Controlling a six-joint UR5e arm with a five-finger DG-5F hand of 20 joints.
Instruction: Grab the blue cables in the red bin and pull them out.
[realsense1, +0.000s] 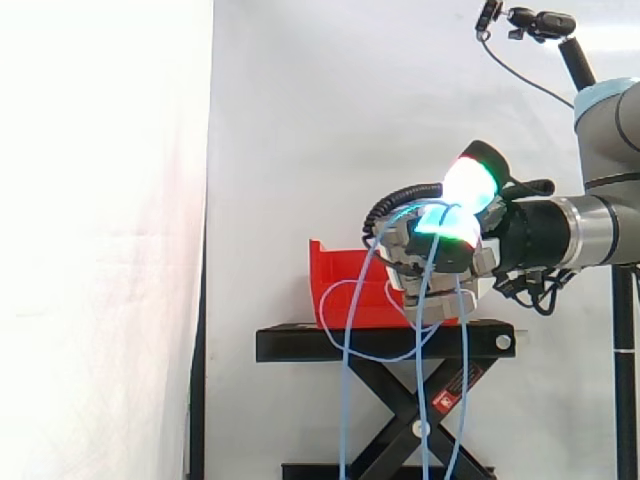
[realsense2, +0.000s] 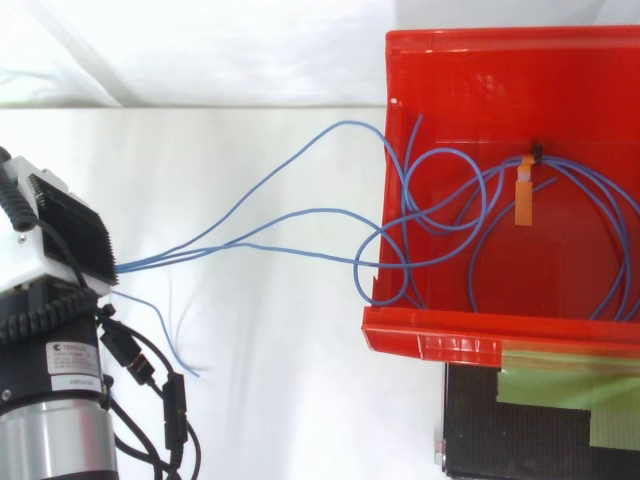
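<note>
Blue cables (realsense2: 300, 211) leave red bin (realsense2: 470, 80) on black stand (realsense1: 290, 345) before curtain (realsense1: 320, 120).

Red bin (realsense2: 500, 60) cut by top view's right edge; blue cables (realsense1: 344, 420) run off side view's bottom; black stand (realsense2: 500, 445) mostly under bin.

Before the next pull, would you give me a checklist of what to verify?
1. Hand shut on cables: ok, strands run out from it.
2. Cables out of bin: not ok, loops and the orange tag lie inside.
3. Strands free of the bin's wall: cannot tell, they cross over it.
4. Slack left: ok, strands hang in loops below the hand.
5. Bin seated on stand: ok.
</note>
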